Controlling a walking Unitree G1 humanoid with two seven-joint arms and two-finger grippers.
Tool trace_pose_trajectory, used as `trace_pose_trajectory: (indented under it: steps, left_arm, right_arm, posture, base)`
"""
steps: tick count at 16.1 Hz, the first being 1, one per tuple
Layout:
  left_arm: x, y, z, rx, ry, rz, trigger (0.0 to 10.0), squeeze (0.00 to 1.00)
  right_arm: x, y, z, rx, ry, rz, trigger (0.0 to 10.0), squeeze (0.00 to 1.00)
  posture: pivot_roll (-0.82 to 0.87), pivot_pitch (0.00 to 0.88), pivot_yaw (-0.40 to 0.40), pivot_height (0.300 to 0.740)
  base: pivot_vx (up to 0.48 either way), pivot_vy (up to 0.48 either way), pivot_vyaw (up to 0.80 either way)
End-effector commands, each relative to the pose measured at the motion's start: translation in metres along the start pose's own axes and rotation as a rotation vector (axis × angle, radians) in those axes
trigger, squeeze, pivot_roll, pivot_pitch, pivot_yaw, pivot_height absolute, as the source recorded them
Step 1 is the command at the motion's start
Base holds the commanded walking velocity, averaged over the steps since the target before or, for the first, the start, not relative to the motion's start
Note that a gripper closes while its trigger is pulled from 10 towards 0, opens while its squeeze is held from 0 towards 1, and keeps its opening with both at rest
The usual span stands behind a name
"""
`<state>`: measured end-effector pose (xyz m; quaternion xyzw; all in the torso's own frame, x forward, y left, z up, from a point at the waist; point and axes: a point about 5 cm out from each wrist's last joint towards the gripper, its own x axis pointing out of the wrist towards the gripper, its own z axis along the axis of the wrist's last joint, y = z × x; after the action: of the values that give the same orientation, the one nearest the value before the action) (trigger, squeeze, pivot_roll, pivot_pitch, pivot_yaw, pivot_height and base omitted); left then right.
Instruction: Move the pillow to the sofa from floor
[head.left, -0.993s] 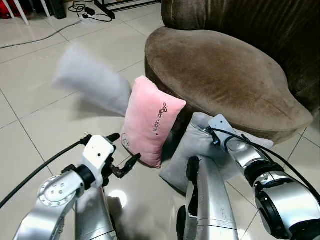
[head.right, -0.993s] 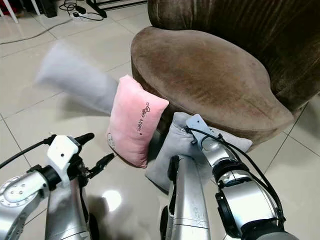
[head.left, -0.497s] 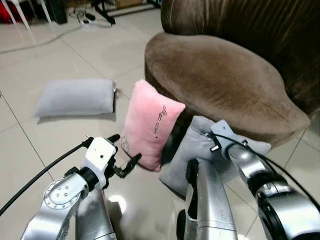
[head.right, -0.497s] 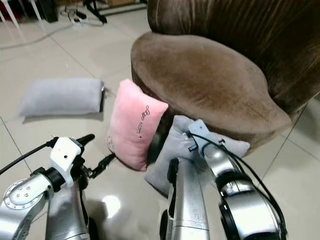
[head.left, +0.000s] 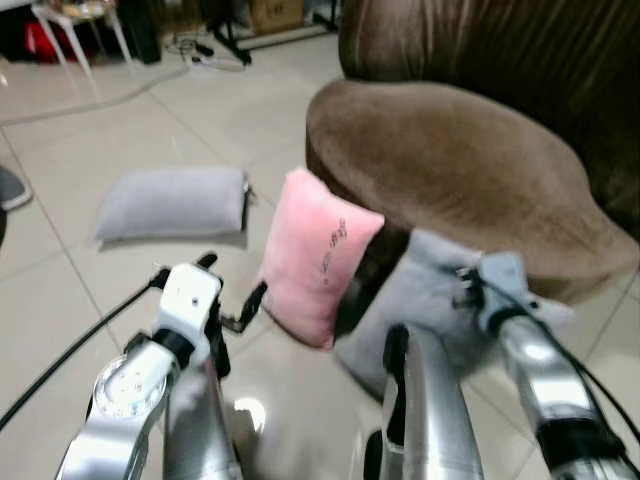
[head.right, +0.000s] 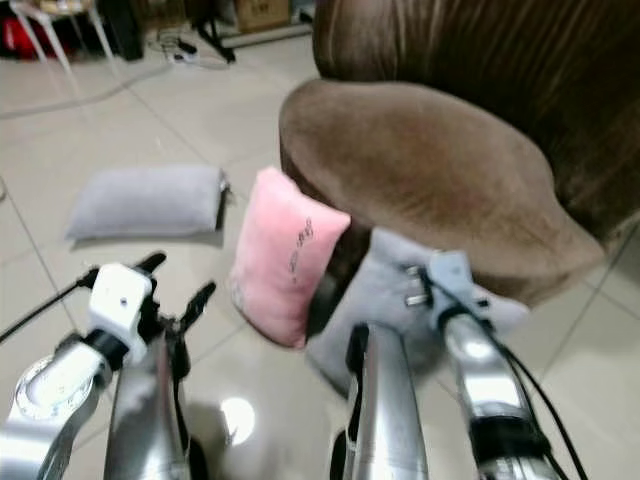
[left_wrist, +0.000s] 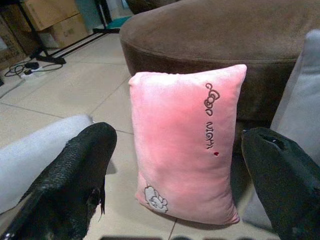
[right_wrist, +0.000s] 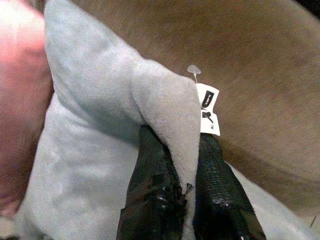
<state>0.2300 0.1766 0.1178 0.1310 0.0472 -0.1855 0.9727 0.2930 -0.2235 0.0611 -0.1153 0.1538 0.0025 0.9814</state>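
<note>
The right hand (right_wrist: 187, 187) pinches a corner of the grey pillow (right_wrist: 100, 145) leaning against the brown sofa (head.left: 460, 170). The left hand (left_wrist: 175, 165) is spread before the pink pillow (left_wrist: 187, 145).

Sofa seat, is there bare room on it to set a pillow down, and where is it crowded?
The brown sofa seat is bare across its top. Crowded is the floor at its front: the pink pillow leans against it, beside the grey pillow pinched by the right gripper. The left gripper is open before the pink one.
</note>
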Motion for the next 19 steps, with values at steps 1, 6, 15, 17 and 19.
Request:
trace_pose_trajectory:
  steps: [1, 6, 15, 17, 19]
  left_arm:
    - [-0.001, 0.000, 0.003, 0.010, -0.013, 0.015, 10.0, 0.00]
    - [0.000, 0.008, 0.014, 0.001, -0.067, 0.120, 10.0, 0.00]
    - [0.006, 0.024, 0.048, -0.025, -0.176, 0.207, 10.0, 0.00]
    - [0.009, 0.022, 0.047, -0.020, -0.167, 0.197, 10.0, 0.00]
    - [0.014, 0.017, 0.048, 0.001, -0.167, 0.172, 10.0, 0.00]
  right_arm:
    - [-0.006, -0.025, 0.043, 0.027, -0.173, -0.084, 0.0, 0.00]
    - [-0.066, -0.090, 0.116, 0.138, -0.449, -0.487, 0.0, 0.00]
    - [-0.133, -0.152, 0.229, 0.122, -0.775, -0.751, 0.0, 0.00]
    - [-0.121, -0.147, 0.222, 0.171, -0.717, -0.707, 0.0, 0.00]
    - [-0.094, -0.110, 0.212, 0.180, -0.615, -0.571, 4.9, 0.00]
  posture:
    - [-0.07, 0.000, -0.039, 0.412]
    - [-0.10, 0.000, -0.030, 0.412]
    - [-0.11, 0.000, -0.019, 0.412]
    - [-0.11, 0.000, -0.018, 0.412]
    - [-0.11, 0.000, -0.015, 0.412]
  base:
    - [0.000, 0.000, 0.00]
    - [0.000, 0.000, 0.00]
    - [0.000, 0.000, 0.00]
    - [0.000, 0.000, 0.00]
    - [0.000, 0.000, 0.00]
